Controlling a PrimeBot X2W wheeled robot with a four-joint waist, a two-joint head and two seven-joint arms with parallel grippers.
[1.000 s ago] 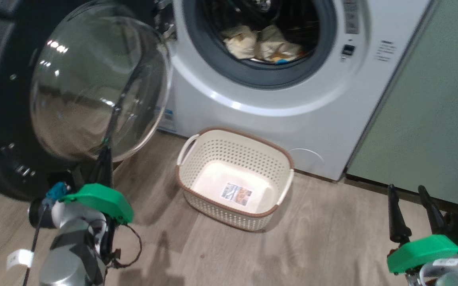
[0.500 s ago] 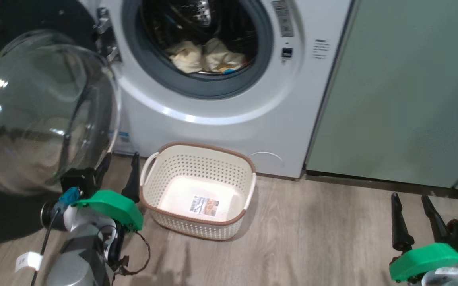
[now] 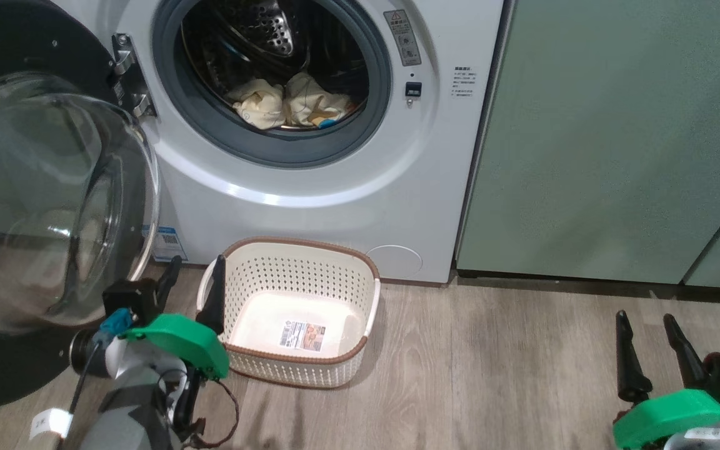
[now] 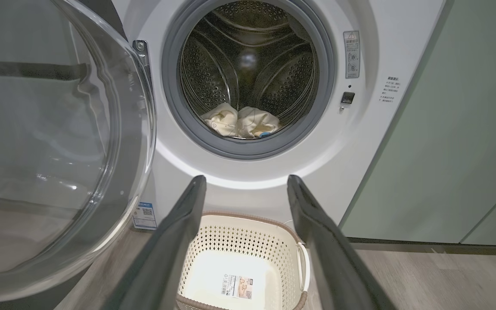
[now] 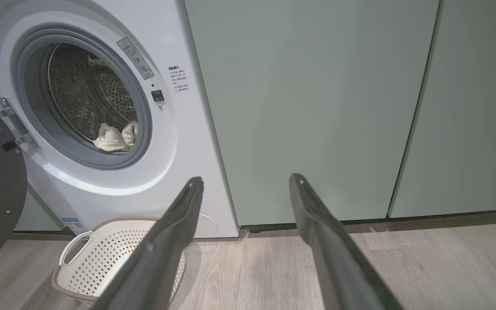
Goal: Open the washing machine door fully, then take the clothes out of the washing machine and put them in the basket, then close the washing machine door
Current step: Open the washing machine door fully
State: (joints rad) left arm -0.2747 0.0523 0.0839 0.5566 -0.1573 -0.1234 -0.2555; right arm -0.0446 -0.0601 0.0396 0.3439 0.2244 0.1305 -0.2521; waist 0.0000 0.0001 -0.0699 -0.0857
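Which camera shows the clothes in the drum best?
Left wrist view: it looks straight into the washing machine, with the clothes unobstructed. Head view shows them from above; right wrist view, sidelong and partly behind the rim.

Pale green cabinets [image 3: 616, 137] are recorded across the right half of the head view, their fronts flat and matte with a faint sheen. A thin dark seam [image 3: 719, 234] is noted between two cabinet doors; in the right wrist view it is seen running top to bottom. A dark recessed strip [image 3: 585, 284] is observed along the foot of the cabinets, where the floor [image 3: 491, 375] is met. The floor is laid in grey-brown wood-grain planks, run front to back. Soft shadows are cast on the planks at lower left.
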